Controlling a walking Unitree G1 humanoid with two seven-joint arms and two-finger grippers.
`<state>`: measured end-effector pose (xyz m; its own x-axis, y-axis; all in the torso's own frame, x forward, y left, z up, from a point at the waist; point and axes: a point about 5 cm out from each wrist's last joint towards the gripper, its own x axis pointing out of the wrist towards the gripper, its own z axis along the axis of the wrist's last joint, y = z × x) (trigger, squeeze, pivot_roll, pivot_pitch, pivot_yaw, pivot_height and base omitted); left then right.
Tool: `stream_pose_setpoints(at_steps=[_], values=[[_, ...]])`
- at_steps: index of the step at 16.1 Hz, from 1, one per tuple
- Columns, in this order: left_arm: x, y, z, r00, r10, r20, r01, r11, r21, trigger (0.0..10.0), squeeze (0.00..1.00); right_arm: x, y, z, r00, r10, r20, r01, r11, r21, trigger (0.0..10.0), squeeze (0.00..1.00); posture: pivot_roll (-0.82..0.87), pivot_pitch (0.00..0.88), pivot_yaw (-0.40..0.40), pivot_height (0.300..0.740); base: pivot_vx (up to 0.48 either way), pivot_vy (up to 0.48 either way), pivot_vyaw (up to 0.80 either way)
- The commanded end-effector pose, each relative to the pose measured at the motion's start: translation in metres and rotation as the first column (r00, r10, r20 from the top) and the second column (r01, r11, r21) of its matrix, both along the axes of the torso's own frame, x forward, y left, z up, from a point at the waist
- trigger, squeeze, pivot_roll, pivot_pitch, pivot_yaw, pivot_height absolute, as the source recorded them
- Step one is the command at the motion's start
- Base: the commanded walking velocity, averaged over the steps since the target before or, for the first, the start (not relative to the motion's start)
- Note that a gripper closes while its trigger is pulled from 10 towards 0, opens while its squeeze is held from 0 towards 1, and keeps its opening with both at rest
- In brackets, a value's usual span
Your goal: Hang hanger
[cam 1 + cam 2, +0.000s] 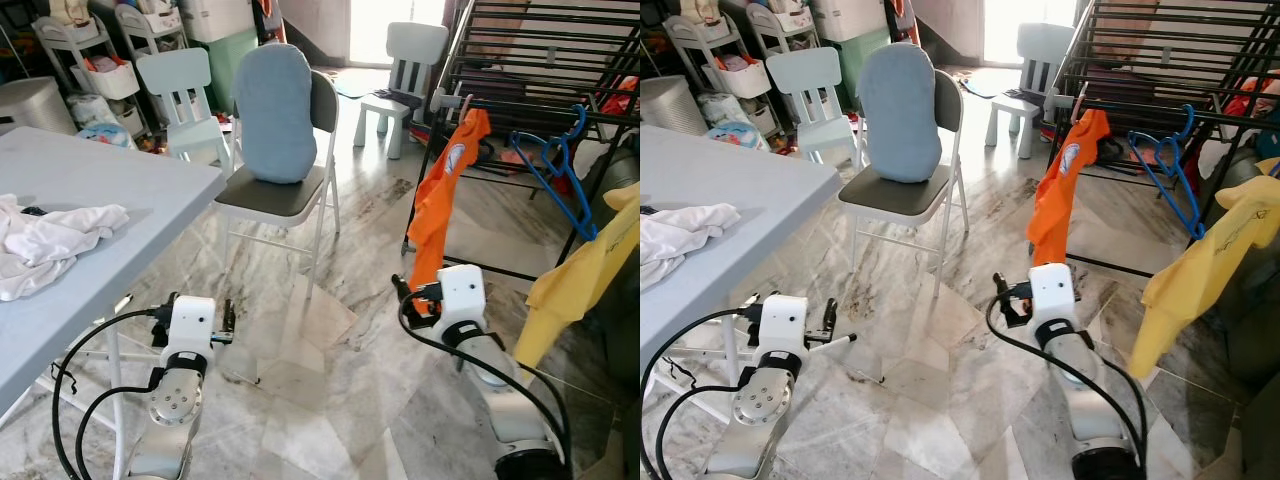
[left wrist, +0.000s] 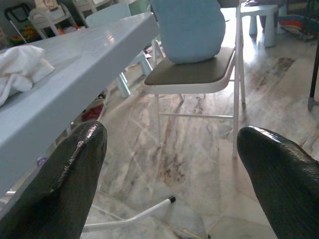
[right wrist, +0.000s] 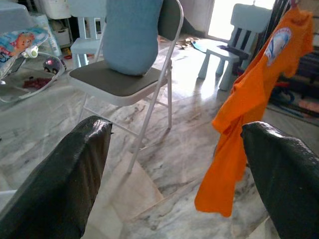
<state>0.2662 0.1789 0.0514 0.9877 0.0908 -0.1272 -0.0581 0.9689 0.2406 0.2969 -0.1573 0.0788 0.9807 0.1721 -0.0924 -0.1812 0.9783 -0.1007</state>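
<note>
A blue plastic hanger hangs on the black drying rack (image 1: 520,105) at the right. An orange shirt (image 1: 445,195) hangs from the rack's near corner, and a yellow shirt (image 1: 590,270) hangs at the far right. A white garment (image 1: 45,240) lies crumpled on the grey table (image 1: 110,185) at the left. My left gripper (image 2: 172,144) is low beside the table edge, open and holding nothing. My right gripper (image 3: 177,134) is low in front of the orange shirt (image 3: 254,114), open and holding nothing too.
A folding chair (image 1: 290,190) with a blue cushion (image 1: 272,110) stands in the middle of the marble floor. Pale children's chairs (image 1: 190,100) and storage racks (image 1: 95,60) stand behind. A folding table leg (image 2: 134,216) rests on the floor by my left gripper.
</note>
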Motion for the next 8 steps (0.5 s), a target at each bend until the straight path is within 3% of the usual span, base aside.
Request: stream_pose_setpoints(at_steps=[1, 5, 8], values=[[0.001, 0.005, 0.0, 1.0, 0.031, -0.003, -0.031, 0.999, 0.016, 10.0, 0.0, 0.003, 0.002, 0.002, 1.0, -0.004, -0.006, 0.004, 1.0, 0.014, 10.0, 0.0, -0.11, 0.0, 0.048, 0.74, 0.0, 0.0, 0.0], [-0.001, 0.016, -0.011, 0.99, 0.136, -0.041, -0.136, 0.991, -0.003, 10.0, 0.0, 0.004, 0.0, -0.003, 0.999, -0.024, -0.034, 0.025, 0.999, 0.023, 10.0, 0.0, -0.11, 0.0, 0.051, 0.74, 0.0, 0.0, 0.0], [-0.003, 0.016, -0.014, 0.988, 0.146, -0.049, -0.147, 0.989, -0.006, 10.0, 0.0, 0.004, -0.001, -0.005, 0.999, -0.03, -0.042, 0.031, 0.999, 0.023, 10.0, 0.0, -0.11, 0.0, 0.051, 0.74, 0.0, 0.0, 0.0]])
